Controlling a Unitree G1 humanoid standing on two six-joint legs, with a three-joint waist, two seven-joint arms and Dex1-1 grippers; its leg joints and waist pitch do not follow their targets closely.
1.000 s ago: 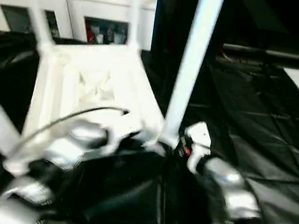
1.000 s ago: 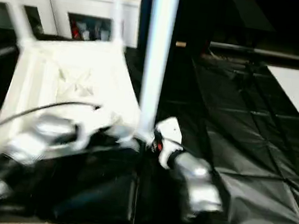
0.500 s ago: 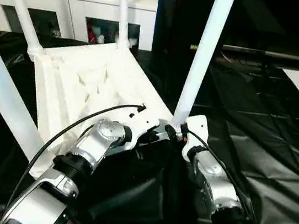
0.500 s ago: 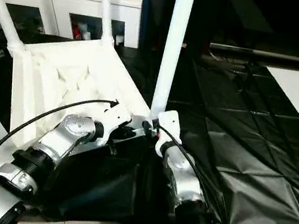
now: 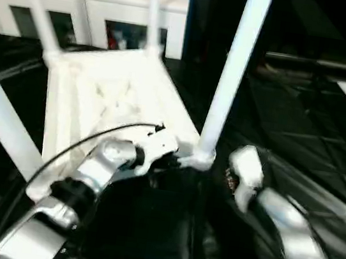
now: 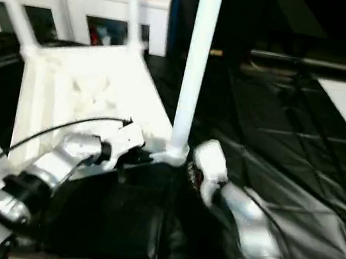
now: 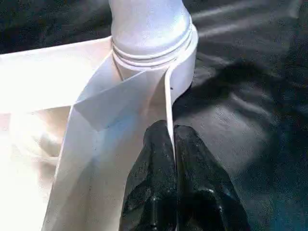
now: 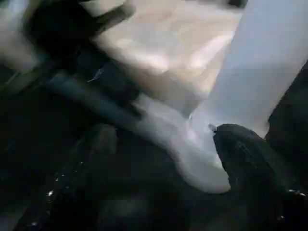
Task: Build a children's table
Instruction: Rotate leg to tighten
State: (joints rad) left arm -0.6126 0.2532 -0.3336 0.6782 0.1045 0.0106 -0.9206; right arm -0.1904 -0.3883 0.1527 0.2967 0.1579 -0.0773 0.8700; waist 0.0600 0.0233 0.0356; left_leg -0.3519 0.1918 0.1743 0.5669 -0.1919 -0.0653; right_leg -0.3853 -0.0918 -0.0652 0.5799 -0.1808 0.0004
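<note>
Surface: we see black sheeting (image 5: pixel 325 144) under upturned children's table (image 5: pixel 100 93) | room: white cabinet (image 5: pixel 93 9) behind | left gripper (image 7: pixel 171 144) pinching table rim | right gripper (image 8: pixel 163 144) jaws spread

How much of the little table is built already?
Nearly all. The children's table lies upside down on the black sheet, with four legs standing in its corner sockets. The left gripper is shut on the table's rim beside the near socket. The right gripper is open, close by that leg's base. Left: turning it upright.
</note>
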